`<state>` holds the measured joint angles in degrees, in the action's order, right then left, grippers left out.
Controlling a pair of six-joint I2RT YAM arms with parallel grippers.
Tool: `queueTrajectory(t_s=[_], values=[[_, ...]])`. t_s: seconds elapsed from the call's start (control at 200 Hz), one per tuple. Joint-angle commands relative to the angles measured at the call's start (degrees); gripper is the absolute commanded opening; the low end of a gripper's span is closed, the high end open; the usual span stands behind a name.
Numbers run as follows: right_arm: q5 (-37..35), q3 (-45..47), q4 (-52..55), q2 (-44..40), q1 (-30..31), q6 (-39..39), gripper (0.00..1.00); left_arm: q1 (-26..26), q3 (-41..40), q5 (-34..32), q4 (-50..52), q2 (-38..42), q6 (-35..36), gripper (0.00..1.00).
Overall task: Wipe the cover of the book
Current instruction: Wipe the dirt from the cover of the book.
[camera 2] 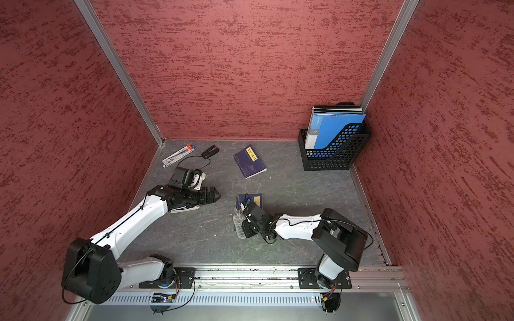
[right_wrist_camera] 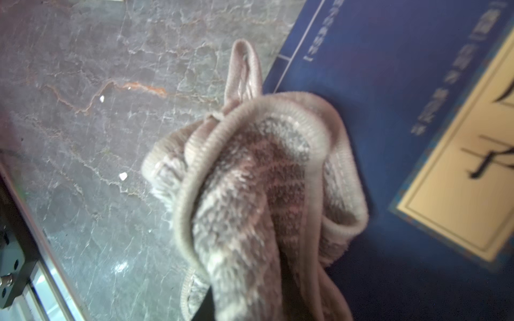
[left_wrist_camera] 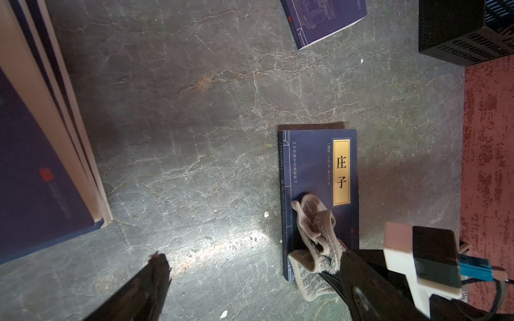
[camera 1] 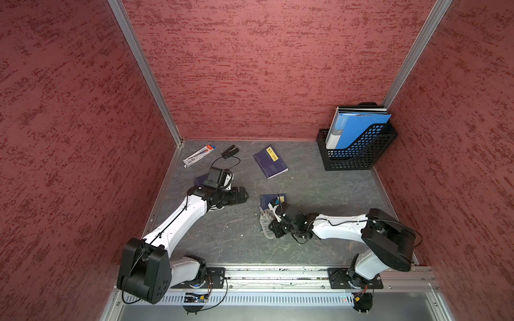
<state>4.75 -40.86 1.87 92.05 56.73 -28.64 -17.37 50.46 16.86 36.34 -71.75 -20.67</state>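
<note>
While the right pincer (camera 1: 269,219) grips the cloth (right_wrist_camera: 244,200) on the near left corner of the book (left_wrist_camera: 311,166), mid-surface (camera 1: 222,239), and the left pincer (camera 1: 243,196) stands wide, strokes should press flat toward the far edge.

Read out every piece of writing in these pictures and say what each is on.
"庄子": yellow label on the near blue book, left wrist view.
"中华国学经典精粹": same cover, near the spine.
"庄子": its spine, faint.
"战国": beside the label; rest of that line blurred.
Too small to read: far book's label, pen pack, blue folder.
</note>
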Motion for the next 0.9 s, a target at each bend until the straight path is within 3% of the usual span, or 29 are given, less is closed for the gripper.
queueTrajectory(t_s=[0.0,0.205,0.421,0.631,0.892], values=[[1.8,1.1,10.4,5.3,0.7,0.1,0.22,0.3,1.0,0.5,-0.5,-0.1,0.6,0.97],[-2.7,-5.9,8.8,13.0,-6.5,1.5,0.22,0.3,0.2,0.1,0.2,1.8,0.5,0.97],[-2.5,-15.7,8.7,19.3,-12.0,7.0,0.22,0.3,-0.6,-0.2,1.0,3.6,0.2,0.97],[0.1,-21.9,9.6,22.6,-12.2,9.8,0.22,0.3,-1.1,-0.6,1.2,4.9,-0.3,0.97],[3.7,-16.2,9.6,17.4,-8.0,10.1,0.22,0.3,-0.8,-0.2,0.7,3.9,-0.1,0.97]])
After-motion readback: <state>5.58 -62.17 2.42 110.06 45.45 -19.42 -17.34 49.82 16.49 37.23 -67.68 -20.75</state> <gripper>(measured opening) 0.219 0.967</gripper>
